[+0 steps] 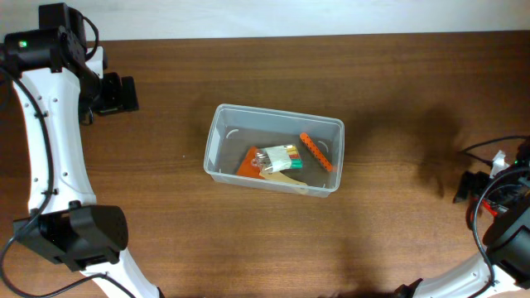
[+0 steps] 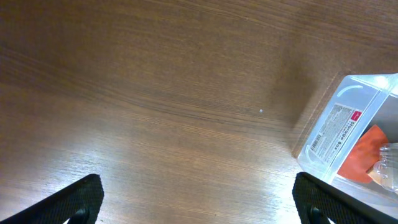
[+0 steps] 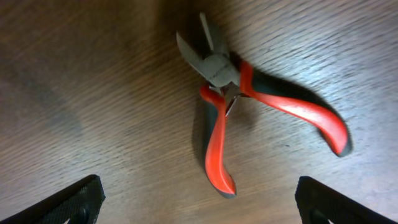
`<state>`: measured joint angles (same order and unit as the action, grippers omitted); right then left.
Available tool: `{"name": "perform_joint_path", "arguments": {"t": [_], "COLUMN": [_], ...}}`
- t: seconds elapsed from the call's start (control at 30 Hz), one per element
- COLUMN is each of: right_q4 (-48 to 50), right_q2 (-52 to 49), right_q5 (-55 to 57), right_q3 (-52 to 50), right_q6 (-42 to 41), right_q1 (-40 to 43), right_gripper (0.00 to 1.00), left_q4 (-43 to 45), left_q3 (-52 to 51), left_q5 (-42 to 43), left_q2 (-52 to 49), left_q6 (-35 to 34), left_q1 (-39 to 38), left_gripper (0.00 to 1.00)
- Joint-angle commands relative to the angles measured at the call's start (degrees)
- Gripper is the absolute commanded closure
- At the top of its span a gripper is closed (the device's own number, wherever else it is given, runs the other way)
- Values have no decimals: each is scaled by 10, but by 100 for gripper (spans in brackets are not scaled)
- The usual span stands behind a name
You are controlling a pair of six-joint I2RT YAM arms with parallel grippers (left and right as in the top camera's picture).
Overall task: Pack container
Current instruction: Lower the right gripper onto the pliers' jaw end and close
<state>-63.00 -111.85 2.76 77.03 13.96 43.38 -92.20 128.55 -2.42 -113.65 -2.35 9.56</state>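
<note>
The clear plastic container (image 1: 275, 113) sits mid-table. It holds an orange toothed strip (image 1: 315, 151), a flat orange piece (image 1: 248, 163), a small multicoloured pack (image 1: 281, 156) and a beige piece (image 1: 291, 178). My left gripper (image 1: 126, 93) is far to its left, open and empty over bare wood (image 2: 198, 208); the container's labelled corner (image 2: 329, 124) shows at the right of the left wrist view. My right gripper (image 1: 462, 189) is at the table's right edge, open (image 3: 199, 208) just short of red-and-black cutting pliers (image 3: 227, 78) lying on the wood. One red handle tip (image 3: 222, 180) points between the fingers.
The dark wooden table's far edge (image 1: 331, 36) meets a white surface behind. Cables (image 1: 497, 153) trail near the right arm. I can just make out the pliers in the overhead view.
</note>
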Motion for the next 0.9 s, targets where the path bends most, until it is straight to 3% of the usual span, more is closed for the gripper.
{"name": "perform_joint_path", "arguments": {"t": [0.0, 0.87], "right_q4": [16, 55], "right_q2": [-2, -25], "right_q5": [1, -2], "right_q3": [-24, -31], "right_q6": [8, 38], "right_q1": [-2, -38], "right_gripper": [1, 1], "left_q4": [0, 0], "left_q3": [5, 5], "left_q5": [-4, -4], "left_q2": [2, 2], "left_q6": [7, 7], "left_q1": [3, 3], "left_gripper": [1, 1]}}
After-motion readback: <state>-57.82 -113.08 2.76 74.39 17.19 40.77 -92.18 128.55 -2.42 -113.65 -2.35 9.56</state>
